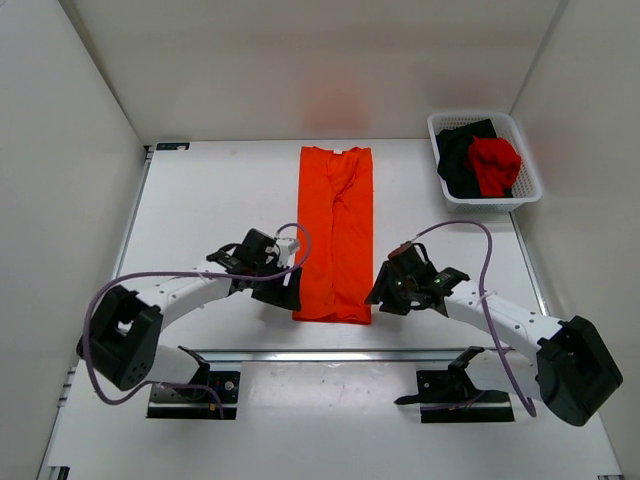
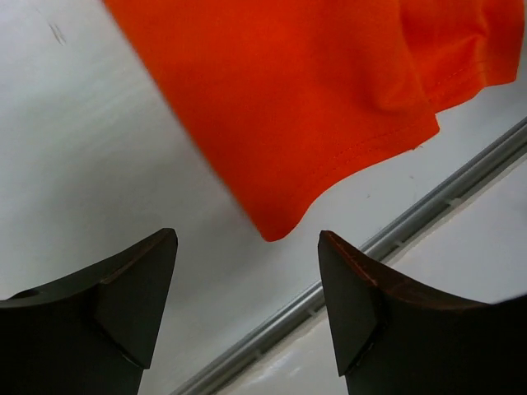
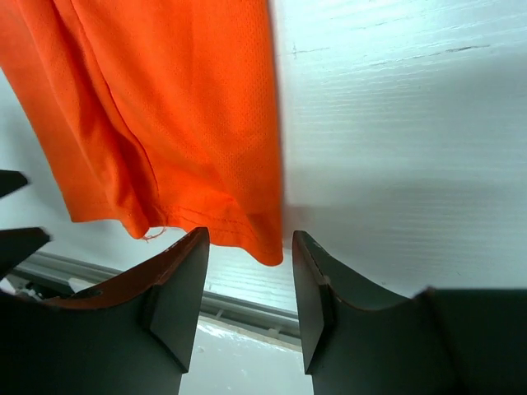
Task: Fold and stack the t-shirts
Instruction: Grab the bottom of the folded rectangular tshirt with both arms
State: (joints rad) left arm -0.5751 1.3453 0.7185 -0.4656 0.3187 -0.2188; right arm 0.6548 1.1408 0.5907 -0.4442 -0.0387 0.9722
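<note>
Both pairs of jaws stand apart, gripping nothing, flanking the near hem of the folded orange t-shirt (image 1: 335,235).

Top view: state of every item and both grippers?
orange t-shirt: folded into a long strip, lying flat, unheld
black t-shirt: crumpled in basket
red t-shirt: crumpled, atop the black one
basket: upright, far right corner, holding two shirts
left gripper: open, empty, by near hem
right gripper: open, empty, by near hem

A white mesh basket (image 1: 526,160) sits at the white table's (image 1: 220,200) far right corner.
</note>
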